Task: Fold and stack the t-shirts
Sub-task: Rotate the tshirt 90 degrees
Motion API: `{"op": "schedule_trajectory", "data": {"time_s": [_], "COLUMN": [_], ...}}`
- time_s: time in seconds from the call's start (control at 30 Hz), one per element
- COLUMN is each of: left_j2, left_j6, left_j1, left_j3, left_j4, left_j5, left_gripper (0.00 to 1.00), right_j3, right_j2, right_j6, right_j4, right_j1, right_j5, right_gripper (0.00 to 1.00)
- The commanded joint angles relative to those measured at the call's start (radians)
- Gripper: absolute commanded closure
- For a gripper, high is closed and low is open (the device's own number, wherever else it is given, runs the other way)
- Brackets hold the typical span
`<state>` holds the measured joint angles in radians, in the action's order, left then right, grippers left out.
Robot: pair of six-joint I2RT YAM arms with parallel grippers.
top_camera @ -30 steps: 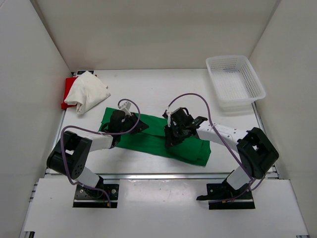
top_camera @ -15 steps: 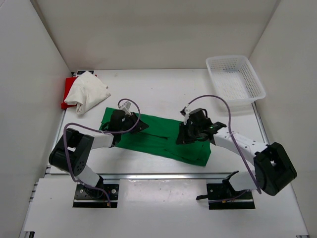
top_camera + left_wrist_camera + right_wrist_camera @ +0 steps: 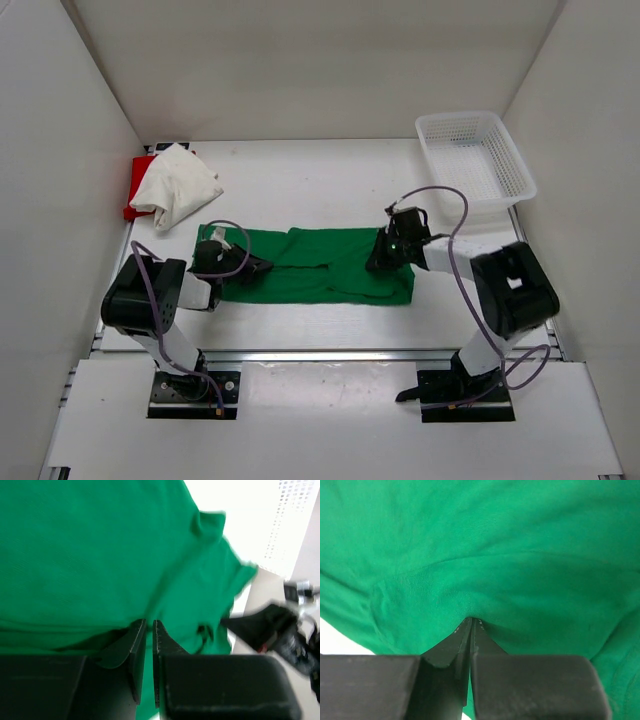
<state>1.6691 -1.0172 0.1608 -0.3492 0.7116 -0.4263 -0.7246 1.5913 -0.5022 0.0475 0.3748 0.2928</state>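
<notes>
The green t-shirt (image 3: 315, 268) lies stretched out in a long band across the near middle of the table. My left gripper (image 3: 260, 266) is low at its left end, jaws closed to a thin slit with green cloth (image 3: 100, 555) in it (image 3: 149, 623). My right gripper (image 3: 377, 260) is at the shirt's right end, shut on a pinch of green cloth (image 3: 495, 540) at its tips (image 3: 472, 620). The white t-shirt (image 3: 178, 186) lies crumpled at the far left on top of the red t-shirt (image 3: 136, 185), of which only an edge shows.
A white mesh basket (image 3: 474, 163) stands at the far right against the wall; it also shows in the left wrist view (image 3: 295, 520). White walls close in the table on the left, back and right. Purple cables loop over both arms.
Both grippers have moved apart, the left one to the left and nearer, the right one to the right. The green shirt between them has been turned from a slant to lie level across the table.
</notes>
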Motion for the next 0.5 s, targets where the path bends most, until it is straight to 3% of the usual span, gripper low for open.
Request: {"op": "schedule_trajectory", "data": {"time_s": [0.0, 0.17, 0.3, 0.47], "left_j2": [-0.115, -0.412, -0.565, -0.651], "left_j6": [-0.038, 0.087, 0.176, 0.206], "left_j1": [-0.006, 0.092, 0.154, 0.129], "left_j3": [0.035, 0.006, -0.011, 0.007], "left_j4": [0.017, -0.217, -0.368, -0.445], "left_j5": [-0.012, 0.128, 0.201, 0.146], "left_gripper": [0.81, 0.73, 0.67, 0.64], "right_j3": [-0.145, -0.528, -0.757, -1.331], "right_j2": [0.140, 0.439, 0.616, 0.859], "right_j6": [0.005, 0.051, 0.065, 0.114], "right_j4": [-0.048, 0.076, 0.127, 0.319], "right_j1": [-0.033, -0.057, -0.077, -0.080], "right_j5": [0.029, 0.077, 0.072, 0.051], "right_gripper": [1.00, 1.00, 1.00, 1.00]}}
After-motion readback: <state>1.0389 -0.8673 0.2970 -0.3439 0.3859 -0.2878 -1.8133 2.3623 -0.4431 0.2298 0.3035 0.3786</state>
